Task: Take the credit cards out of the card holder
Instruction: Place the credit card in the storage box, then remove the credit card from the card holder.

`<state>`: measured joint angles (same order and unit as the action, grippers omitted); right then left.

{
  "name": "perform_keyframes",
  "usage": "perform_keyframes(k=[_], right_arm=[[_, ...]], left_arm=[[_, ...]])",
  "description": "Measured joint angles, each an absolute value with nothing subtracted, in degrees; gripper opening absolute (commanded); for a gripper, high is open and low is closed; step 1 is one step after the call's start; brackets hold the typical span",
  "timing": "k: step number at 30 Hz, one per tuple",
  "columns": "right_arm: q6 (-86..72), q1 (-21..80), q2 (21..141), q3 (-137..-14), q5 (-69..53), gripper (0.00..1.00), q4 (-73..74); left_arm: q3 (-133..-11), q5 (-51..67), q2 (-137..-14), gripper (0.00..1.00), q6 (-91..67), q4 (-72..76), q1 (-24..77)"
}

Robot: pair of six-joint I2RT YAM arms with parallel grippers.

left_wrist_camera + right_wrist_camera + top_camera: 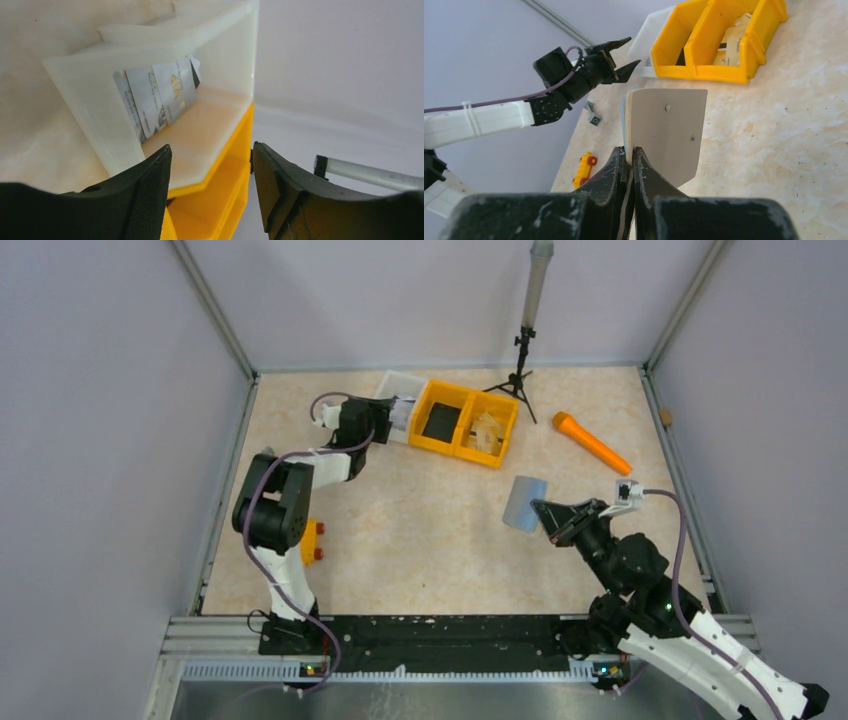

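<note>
Right claw (629, 151) is pinching the holder (669, 127) by its near edge; left claw (212, 150) is hanging open, well left, at the bin (90, 75).

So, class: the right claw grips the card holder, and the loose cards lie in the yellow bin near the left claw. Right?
Not quite. The cards lie in the white bin, not the yellow bin beside it, as the left wrist view shows. The right claw does grip the card holder, and the left claw is near.
</note>
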<state>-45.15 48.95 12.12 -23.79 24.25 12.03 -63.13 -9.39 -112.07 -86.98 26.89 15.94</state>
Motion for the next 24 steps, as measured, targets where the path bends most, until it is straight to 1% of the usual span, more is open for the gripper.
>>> perform_keyframes(k=[3,6,8,10,13,17,21,24], right_arm=[[-45.08,48.95,12.21,-23.81,23.68,0.00,12.08],[-45.01,48.95,12.62,-23.81,22.24,0.00,11.94],[-45.01,48.95,13.08,-23.81,20.86,0.00,11.73],[-45.06,48.95,13.54,-23.79,18.79,0.00,11.11],[-45.67,48.95,13.89,-23.38,15.42,0.00,8.19],[-48.88,48.95,14.57,-19.81,10.74,0.00,-0.60],[-54.13,48.95,18.17,-13.76,6.92,0.00,-11.97],[-58.02,48.95,23.66,-9.69,4.47,0.00,-21.21]], left_arm=[[-59.57,-7.22,-105.47,0.73,-84.16,25.65,15.62],[-56.49,-1.83,-98.10,0.77,-79.33,25.26,14.79],[-55.11,4.36,-94.13,0.86,-75.44,25.82,13.87],[-53.32,11.53,-90.54,0.98,-71.44,26.76,12.93],[-48.73,21.41,-85.91,0.99,-67.51,29.71,12.10],[-36.38,33.36,-78.39,0.99,-66.08,37.34,12.25],[-26.22,39.18,-72.16,0.99,-67.66,43.97,13.10],[-20.10,41.82,-68.36,0.99,-70.54,49.91,13.85]])
